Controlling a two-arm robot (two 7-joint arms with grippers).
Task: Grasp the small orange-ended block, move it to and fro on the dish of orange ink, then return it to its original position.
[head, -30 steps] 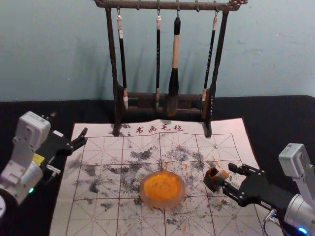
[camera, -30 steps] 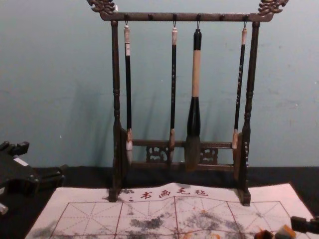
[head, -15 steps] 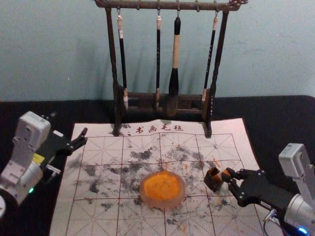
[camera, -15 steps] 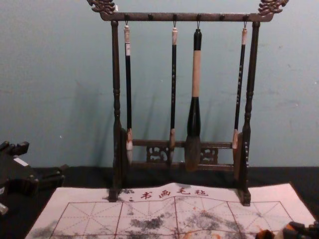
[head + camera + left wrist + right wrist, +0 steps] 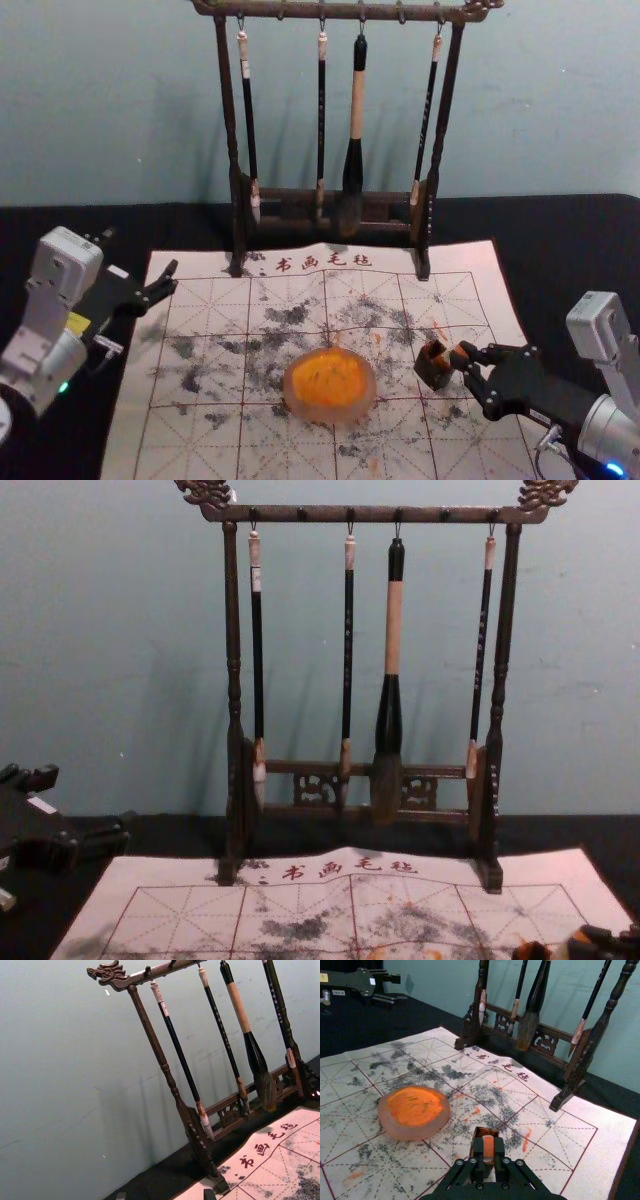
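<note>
So, orange ink (image 5: 328, 379) is held in a round, frosted, translucent dish (image 5: 299, 402). Next to it, orange stains can be seen in a small dark square open box (image 5: 432, 377). The small orange-ended block (image 5: 488, 1146) is pinched in the right end effector (image 5: 462, 361), right by that box. "书画毛毡" is printed in red on the white gridded mat (image 5: 205, 292). The left end effector (image 5: 140, 256) is parked wide over at the left.

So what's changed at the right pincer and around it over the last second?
Right pincer closed: its fingers stood apart at the orange-ended block a second ago, now they're shut on it. No clear travel of the block. Unchanged: dark holder, ink dish, brush rack, left pincer.
</note>
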